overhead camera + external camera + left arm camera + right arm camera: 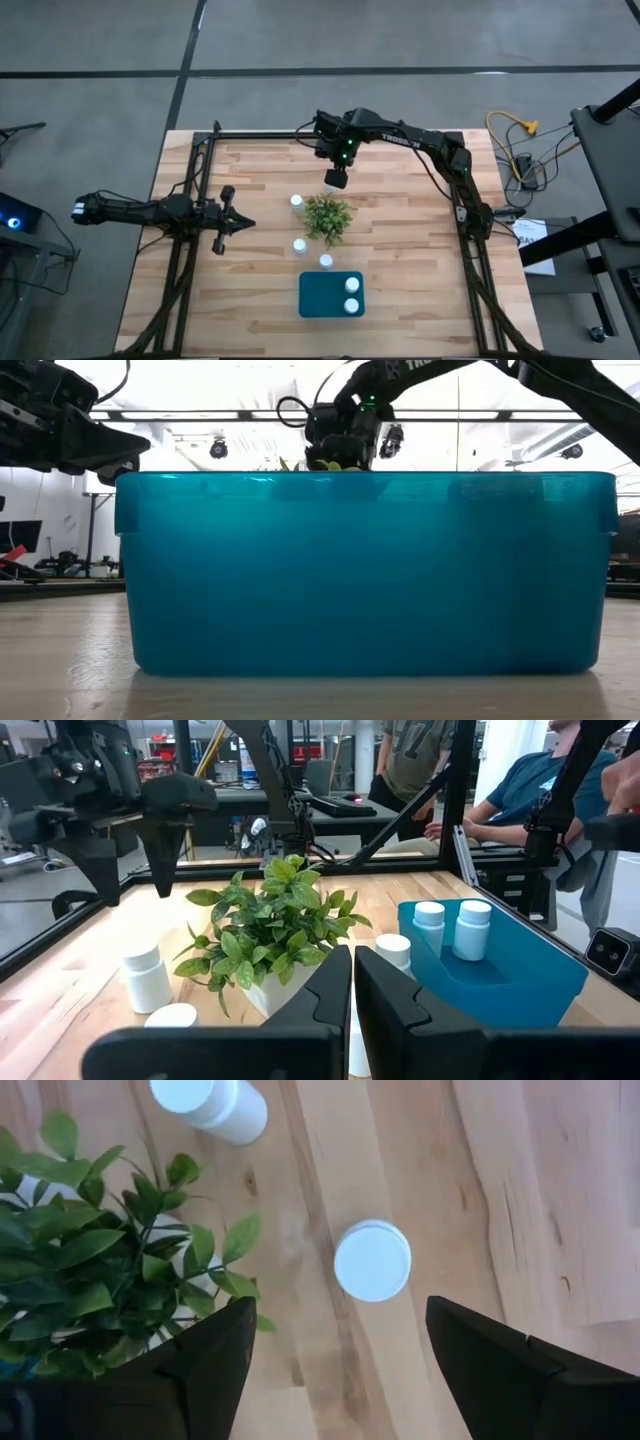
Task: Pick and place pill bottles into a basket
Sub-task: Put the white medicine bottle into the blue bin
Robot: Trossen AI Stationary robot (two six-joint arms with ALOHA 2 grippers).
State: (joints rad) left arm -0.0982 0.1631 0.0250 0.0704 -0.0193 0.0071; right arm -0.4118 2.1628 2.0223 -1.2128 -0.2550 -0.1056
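Nearest the low camera: basket (pixel 365 575), teal, its wall filling most of that view; it sits close to the table's (pixel 420 290) front edge, about mid-width. High view shows two pill bottles inside it (pixel 352 285) (pixel 351 306), both against its right wall, upright.

Remaining pill bottles on the table, all upright, caps up:
- one at the plant's (pixel 327 217) back-left (pixel 296 201)
- one at the plant's front-left (pixel 299 245)
- one just behind the basket's back edge (pixel 326 261)
- one directly under the right claw (pixel 372 1260), behind the plant, toward the table's back edge.

Right gripper (pixel 335 179): spread wide, holding nothing. In its wrist view the two dark fingers (pixel 215 1360) stand either side of the white cap, clear of it on both sides. The bottle's long axis is vertical, so it points straight up at the wrist camera; only the round cap shows. Plant leaves lie close to one finger.

Left gripper (pixel 226 221): fingers pressed together, empty, parked near the table's left edge, pointed toward the plant. Well apart from the target bottle; right arm is clearly the nearer.

Judgement: next move looks like a straight vertical descent over this bottle, then closing. Bottle appears roughly centred between the fingers, so little sideways correction needed. Risk: the plant-side finger brushing leaves on the way down.

People in the room beyond the table, left wrist view.
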